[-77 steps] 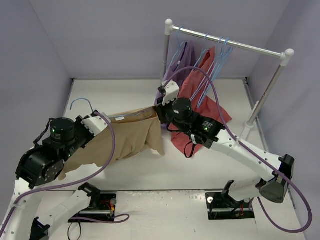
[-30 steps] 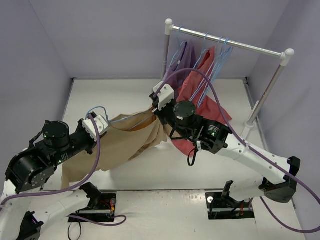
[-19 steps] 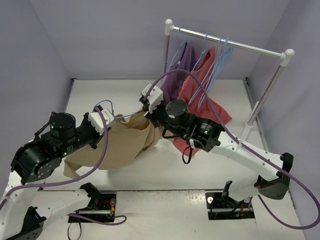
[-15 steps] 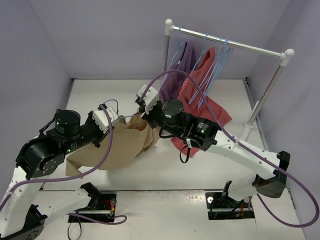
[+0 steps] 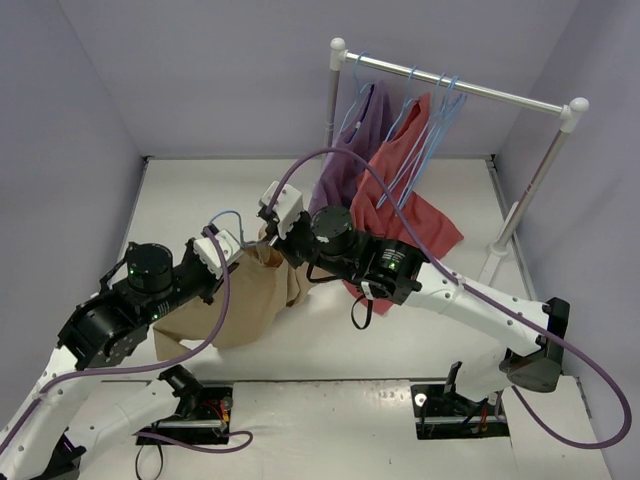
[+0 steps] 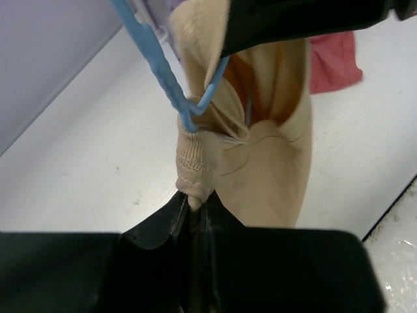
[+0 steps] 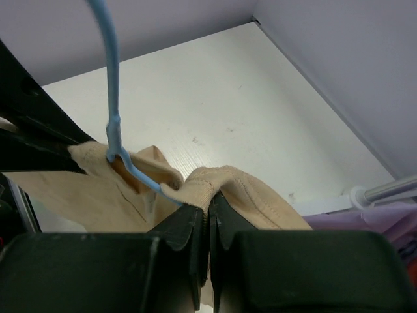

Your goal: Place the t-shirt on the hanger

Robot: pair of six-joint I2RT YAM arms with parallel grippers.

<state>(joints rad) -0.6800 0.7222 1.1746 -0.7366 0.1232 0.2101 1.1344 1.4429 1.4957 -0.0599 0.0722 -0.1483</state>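
The tan t-shirt (image 5: 240,300) hangs bunched between my two grippers above the table, with the light-blue hanger (image 5: 228,216) inside its neck opening and the hook sticking up. My left gripper (image 5: 238,252) is shut on the collar ribbing (image 6: 195,171); the hanger (image 6: 163,72) passes just above it. My right gripper (image 5: 268,232) is shut on the other side of the collar (image 7: 212,186), with the hanger's neck (image 7: 114,124) to its left. The shirt body (image 6: 273,169) droops below. The hanger's lower frame is hidden in the fabric.
A white clothes rail (image 5: 460,88) stands at the back right with a purple shirt (image 5: 355,130), a red shirt (image 5: 410,200) and several spare blue hangers (image 5: 440,105). The red shirt's hem lies on the table beside my right arm. Grey walls close the table on three sides.
Both grippers have come close together near the table's middle left, bunching the shirt that was stretched wide. The hanger's hook now stands up between them.
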